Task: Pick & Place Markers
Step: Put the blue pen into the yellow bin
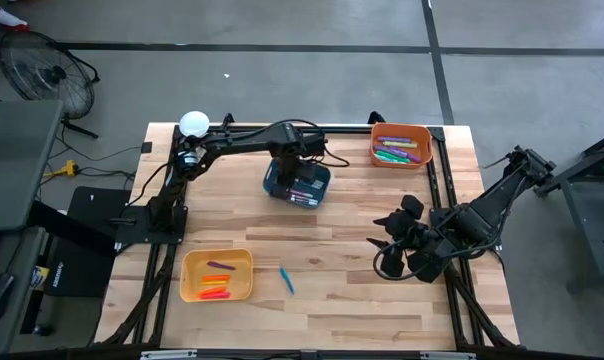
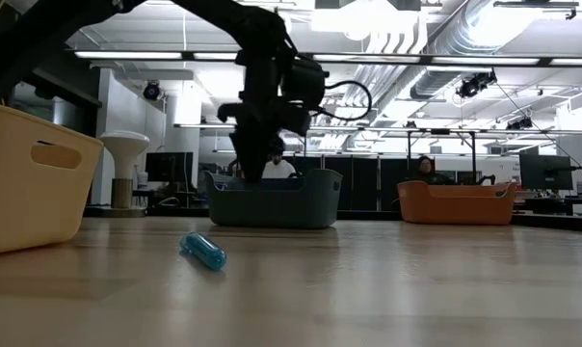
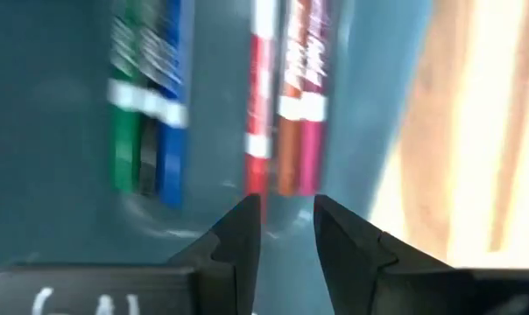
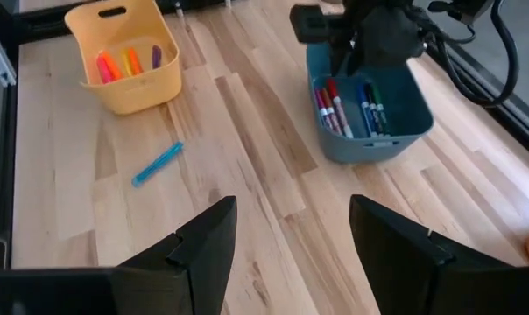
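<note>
Markers (image 4: 345,107) lie sorted inside the teal bin (image 1: 298,185), where the left end effector (image 3: 284,229) hangs narrowly parted, apparently about to grip the rim. One blue marker (image 1: 287,281) waits on the bench (image 1: 342,300); the right end effector (image 4: 291,241) idles wide.

**Three bins, markers in each, one marker loose**

Three plastic bins stand on the counter (image 1: 342,300): one teal bin (image 4: 370,140) near the centre, one orange bin (image 1: 401,145) toward 1 o'clock, one yellow bin (image 1: 216,275) toward 7 o'clock.

The teal bin holds six markers (image 3: 258,114): green, black, blue, red, orange and pink. The yellow bin shows about four: three orange-to-pink ones and one purple. The orange bin holds several that cannot be counted. One blue marker (image 1: 286,280) lies alone on the counter, at 3 o'clock from the yellow bin.

Two arms, each with one end effector.
</note>
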### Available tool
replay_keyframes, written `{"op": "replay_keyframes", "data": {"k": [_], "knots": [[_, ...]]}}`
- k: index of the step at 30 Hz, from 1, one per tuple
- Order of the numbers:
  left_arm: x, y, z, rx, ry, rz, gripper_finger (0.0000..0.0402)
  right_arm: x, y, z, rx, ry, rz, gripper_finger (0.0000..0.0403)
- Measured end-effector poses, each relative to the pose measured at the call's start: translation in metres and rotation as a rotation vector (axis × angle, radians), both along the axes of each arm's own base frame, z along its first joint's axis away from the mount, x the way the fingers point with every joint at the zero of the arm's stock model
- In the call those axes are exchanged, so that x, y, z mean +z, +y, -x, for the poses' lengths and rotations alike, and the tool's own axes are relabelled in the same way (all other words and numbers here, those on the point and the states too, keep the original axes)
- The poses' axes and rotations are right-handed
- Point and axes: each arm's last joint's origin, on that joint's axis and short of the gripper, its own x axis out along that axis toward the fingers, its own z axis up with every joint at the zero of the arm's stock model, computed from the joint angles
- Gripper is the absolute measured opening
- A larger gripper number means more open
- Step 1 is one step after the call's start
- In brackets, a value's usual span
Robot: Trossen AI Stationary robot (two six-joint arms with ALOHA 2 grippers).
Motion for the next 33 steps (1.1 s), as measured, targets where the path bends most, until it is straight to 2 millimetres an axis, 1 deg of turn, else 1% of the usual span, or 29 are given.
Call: {"op": "replay_keyframes", "data": {"k": [6,9,15,19,24,27,29,33], "knots": [[0.001,-0.009,0.007,0.1,0.06,0.161,0.0105,-0.001,0.0,0.001,0.02,0.028,0.007,0.0211],[0.003,-0.017,0.005,0.119,0.06,0.19,0.0105,-0.001,0.0,0.001,0.033,0.034,0.022,0.0211],[0.024,-0.046,0.005,0.103,0.019,0.165,0.0106,-0.001,0.0,0.001,0.046,0.041,0.037,0.0211],[0.037,-0.068,0.005,0.139,-0.001,0.147,0.0106,-0.001,0.0,0.001,0.051,0.044,0.042,0.0211],[0.052,-0.099,0.007,0.285,-0.011,0.13,0.0106,-0.002,-0.001,0.002,0.051,0.05,0.046,0.0211],[0.061,-0.123,0.005,0.395,-0.045,0.129,0.0106,-0.002,-0.001,0.002,0.052,0.059,0.053,0.0211],[0.061,-0.14,0.004,0.475,-0.052,0.109,0.0106,-0.003,-0.002,0.003,0.052,0.071,0.061,0.0211],[0.065,-0.176,0.008,0.631,-0.059,0.063,0.0106,-0.004,-0.004,0.006,0.062,0.11,0.068,0.0211]]}}
